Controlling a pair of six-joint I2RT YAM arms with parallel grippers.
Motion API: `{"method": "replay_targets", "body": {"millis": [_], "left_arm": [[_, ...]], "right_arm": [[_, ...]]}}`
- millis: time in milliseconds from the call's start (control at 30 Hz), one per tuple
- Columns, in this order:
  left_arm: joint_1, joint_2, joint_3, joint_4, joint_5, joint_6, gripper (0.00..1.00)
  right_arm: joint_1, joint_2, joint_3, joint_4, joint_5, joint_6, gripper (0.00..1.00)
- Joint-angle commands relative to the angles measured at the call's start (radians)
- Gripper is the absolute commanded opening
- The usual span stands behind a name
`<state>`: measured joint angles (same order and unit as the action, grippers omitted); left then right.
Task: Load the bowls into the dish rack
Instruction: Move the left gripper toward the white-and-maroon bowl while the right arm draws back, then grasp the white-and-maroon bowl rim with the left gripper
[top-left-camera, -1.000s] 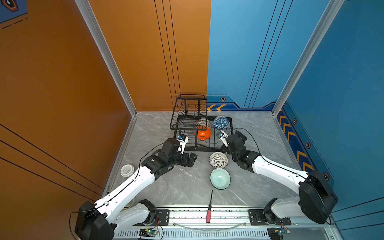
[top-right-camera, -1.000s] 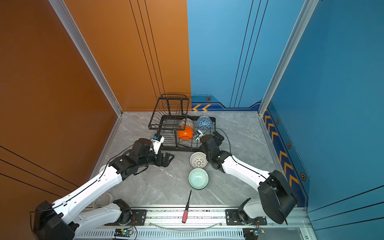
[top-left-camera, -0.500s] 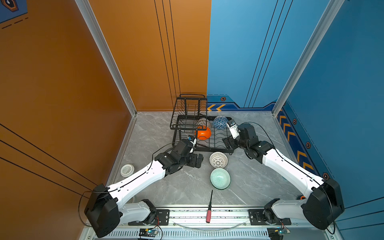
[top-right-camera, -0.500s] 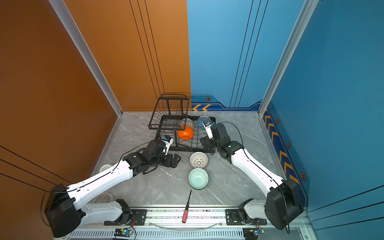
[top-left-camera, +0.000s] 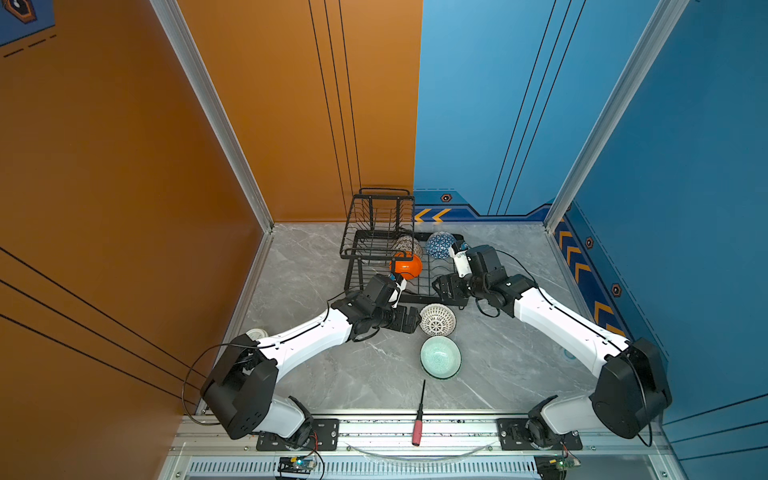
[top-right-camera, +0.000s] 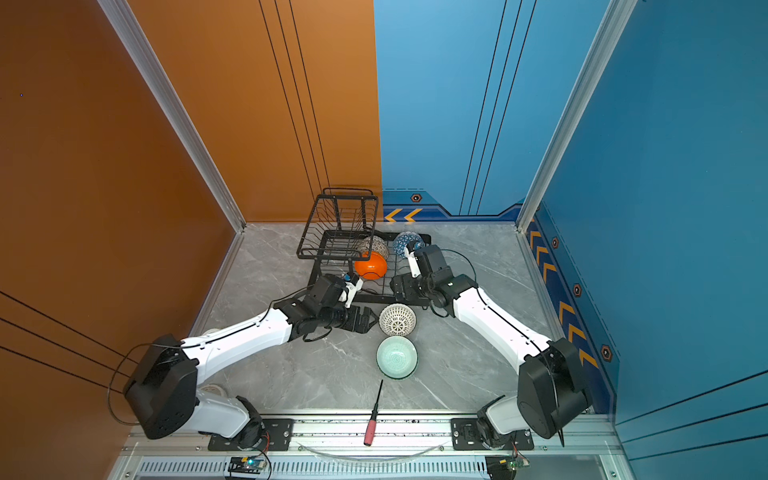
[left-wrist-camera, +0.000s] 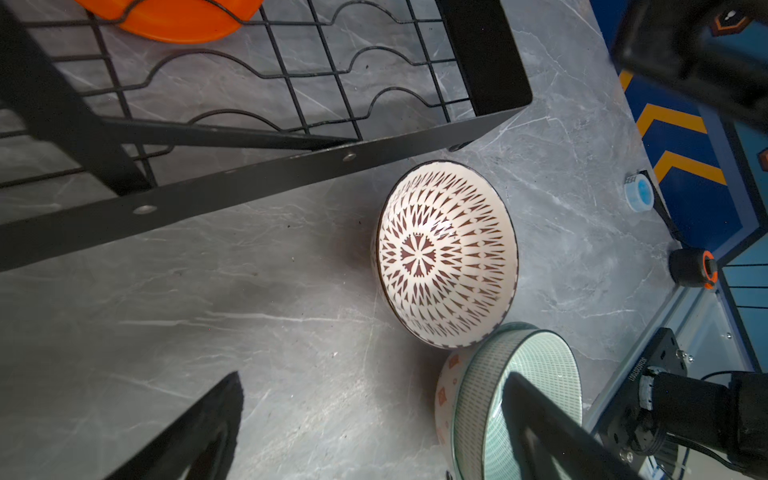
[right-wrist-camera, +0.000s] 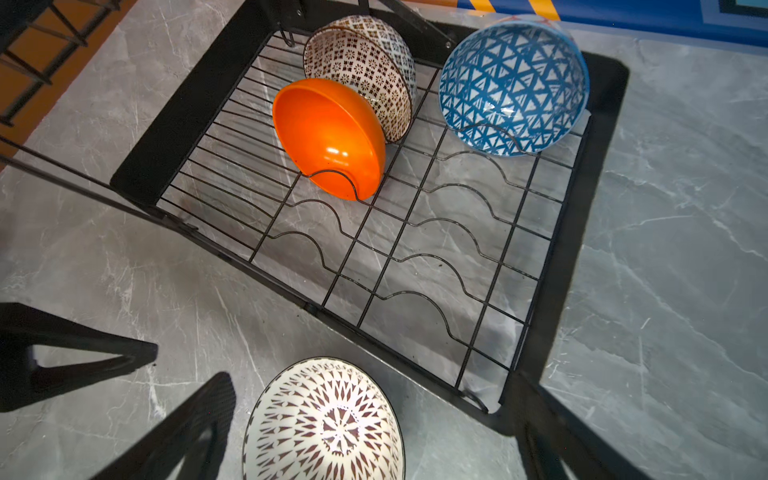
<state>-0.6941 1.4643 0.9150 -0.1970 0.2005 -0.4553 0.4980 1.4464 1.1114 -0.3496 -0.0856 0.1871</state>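
The dish rack (top-left-camera: 419, 298), toward the table's (top-left-camera: 332, 374) back edge, holds the orange bowl (right-wrist-camera: 328, 137), dotted bowl (right-wrist-camera: 361, 62) and blue triangle bowl (right-wrist-camera: 513, 87) on edge. The left gripper (top-left-camera: 409, 320), jaws spread, sits just beside the lattice bowl (top-left-camera: 437, 319) by the rack's front rail. The right gripper (top-left-camera: 444, 291), spread and empty, hovers over that rail. Likely step: picking up the lattice bowl, so next straddle its rim and pinch. The mint bowl (top-left-camera: 440, 357) seems nested in another.

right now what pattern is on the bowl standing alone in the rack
Blue-and-white triangles cover the bowl, clearest in the right wrist view.
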Motion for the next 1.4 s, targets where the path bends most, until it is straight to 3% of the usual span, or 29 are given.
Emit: {"method": "replay_targets", "body": {"millis": [0,133,933,1367], "left_arm": [[0.001,0.045,0.007,0.076,0.060,-0.024,0.98],[-0.002,0.096,0.029,0.094,0.063,-0.032,0.99],[-0.027,0.339,0.185,0.103,0.141,-0.033,0.52],[-0.039,0.409,0.200,0.116,0.135,-0.041,0.38]], "right_arm": [[0.001,0.018,0.065,-0.060,0.012,0.025,1.00],[-0.002,0.042,0.078,-0.065,0.019,0.015,1.00],[-0.012,0.098,0.076,-0.066,0.037,-0.016,1.00],[-0.015,0.083,0.057,-0.066,0.036,-0.019,1.00]]}}
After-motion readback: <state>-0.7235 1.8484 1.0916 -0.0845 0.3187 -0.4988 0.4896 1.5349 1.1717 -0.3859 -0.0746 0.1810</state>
